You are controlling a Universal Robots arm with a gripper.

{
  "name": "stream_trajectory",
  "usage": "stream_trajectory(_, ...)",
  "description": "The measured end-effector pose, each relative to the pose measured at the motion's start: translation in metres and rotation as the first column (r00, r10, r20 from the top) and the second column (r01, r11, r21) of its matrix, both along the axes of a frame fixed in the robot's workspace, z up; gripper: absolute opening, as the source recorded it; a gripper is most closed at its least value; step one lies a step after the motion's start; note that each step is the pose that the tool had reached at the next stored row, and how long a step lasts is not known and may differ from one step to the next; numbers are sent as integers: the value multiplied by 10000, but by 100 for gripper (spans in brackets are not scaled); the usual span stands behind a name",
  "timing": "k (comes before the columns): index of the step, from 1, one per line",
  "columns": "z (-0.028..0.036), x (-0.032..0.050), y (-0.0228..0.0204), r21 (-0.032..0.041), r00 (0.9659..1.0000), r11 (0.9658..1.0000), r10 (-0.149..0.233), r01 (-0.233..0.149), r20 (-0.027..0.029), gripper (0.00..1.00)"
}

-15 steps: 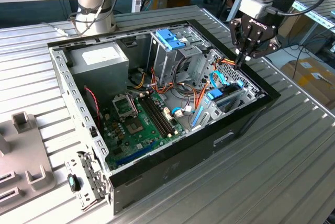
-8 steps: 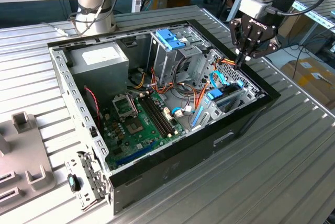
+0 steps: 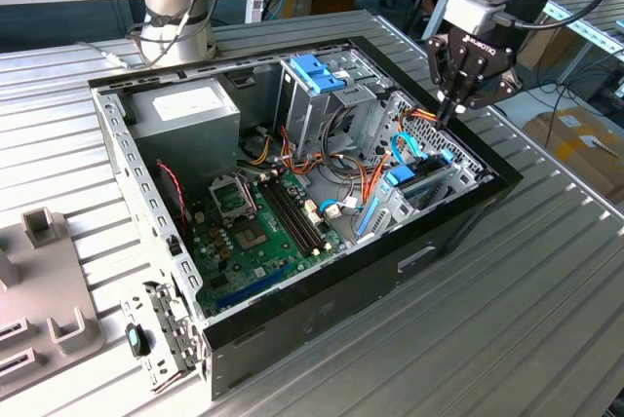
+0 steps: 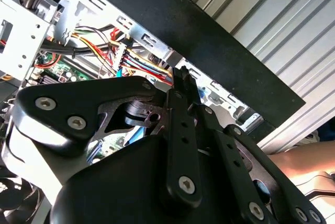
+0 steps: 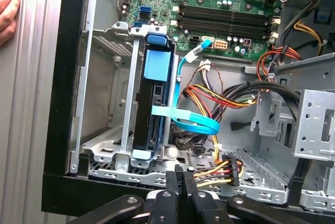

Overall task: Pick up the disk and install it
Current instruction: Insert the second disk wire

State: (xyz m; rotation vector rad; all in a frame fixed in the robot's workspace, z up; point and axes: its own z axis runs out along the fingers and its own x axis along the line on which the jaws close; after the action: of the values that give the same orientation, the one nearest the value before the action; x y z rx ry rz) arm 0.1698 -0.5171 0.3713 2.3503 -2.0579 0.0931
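The disk point(image 5: 153, 103) stands on edge in a metal bay by the case's front wall, and light-blue carrier rails frame it. In the exterior view the disk point(image 3: 421, 183) lies low in the case's right corner, with blue and orange cables beside it. My gripper point(image 3: 447, 113) hangs just above the case's right rim, a little above and behind the disk. In both wrist views its black fingers point(image 5: 171, 179) are nearly closed, with the case's rim between them. The gripper point(image 4: 183, 80) points down at the bay's edge.
The open computer case point(image 3: 322, 310) lies on a ribbed metal table. Inside are a motherboard point(image 3: 258, 227), a power supply point(image 3: 185, 110), and a drive cage with a blue latch point(image 3: 317, 71). A person's hand point(image 5: 8, 12) rests outside the case wall. Grey fixtures point(image 3: 44, 281) sit at the exterior view's left.
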Motion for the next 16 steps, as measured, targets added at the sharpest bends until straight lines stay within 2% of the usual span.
stream_trajectory(5,-2,-42,0,0,10000,10000,-31,31,0,16)
stream_trajectory(9,-5,-46,0,-1,9986,9986,-523,523,0,16)
stream_trajectory(11,-7,-46,0,-1,9964,9964,-844,844,0,16)
stream_trajectory(14,-10,-46,0,0,9905,9905,-1373,1373,1,16)
stream_trajectory(16,-11,-45,-24,5,9905,9905,-1374,1374,-1,16)
